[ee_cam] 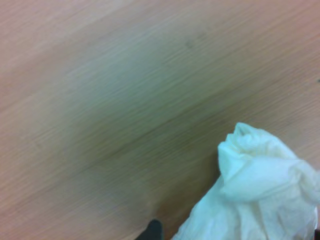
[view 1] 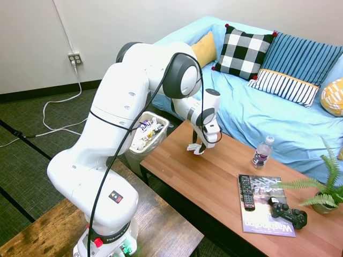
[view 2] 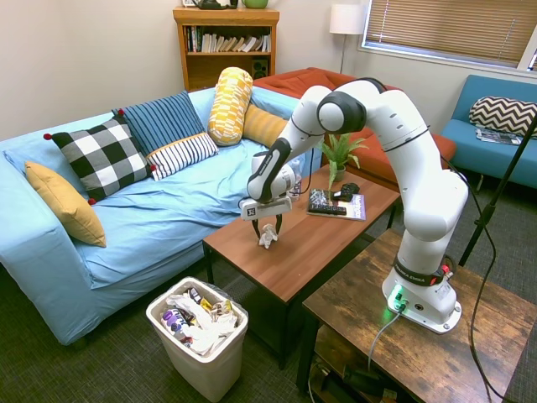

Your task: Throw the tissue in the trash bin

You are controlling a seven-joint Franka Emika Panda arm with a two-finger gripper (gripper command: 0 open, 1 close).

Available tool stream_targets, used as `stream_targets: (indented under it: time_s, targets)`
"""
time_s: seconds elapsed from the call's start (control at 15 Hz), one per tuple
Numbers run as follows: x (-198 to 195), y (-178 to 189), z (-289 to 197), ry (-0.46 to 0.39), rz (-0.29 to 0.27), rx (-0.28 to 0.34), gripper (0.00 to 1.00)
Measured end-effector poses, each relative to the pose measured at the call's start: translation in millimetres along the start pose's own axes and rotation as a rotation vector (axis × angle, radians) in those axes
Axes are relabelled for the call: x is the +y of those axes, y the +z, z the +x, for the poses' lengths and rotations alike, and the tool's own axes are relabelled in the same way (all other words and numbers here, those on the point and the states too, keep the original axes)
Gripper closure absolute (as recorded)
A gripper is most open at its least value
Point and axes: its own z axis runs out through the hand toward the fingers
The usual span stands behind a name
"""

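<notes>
The tissue (view 2: 267,240) is a small crumpled white wad lying on the wooden coffee table (view 2: 319,243) near its end by the sofa. My gripper (view 2: 268,233) points down over it, fingers apart on either side of the wad and tips close to the tabletop. The first exterior view shows the tissue (view 1: 192,147) beside the gripper (view 1: 199,149). In the wrist view the tissue (ee_cam: 255,195) fills one corner against blurred wood. The trash bin (view 2: 201,365), light grey with a liner and full of rubbish, stands on the floor off the table's end, also seen as the bin (view 1: 159,140) behind the arm.
Further along the table lie a water bottle (view 1: 261,152), a magazine (view 1: 265,211) with a remote (view 1: 246,191), a game controller (view 1: 288,213) and a potted fern (view 1: 321,193). The blue sofa (view 2: 168,201) with cushions runs along the table's far side. A darker side table (view 2: 419,344) bears the arm.
</notes>
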Motion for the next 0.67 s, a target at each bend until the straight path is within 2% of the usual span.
stream_targets:
  time_s: [0.67]
  targets:
    - [-5.9, -3.4, -1.5, 0.009, 0.022, -0.025, 1.0]
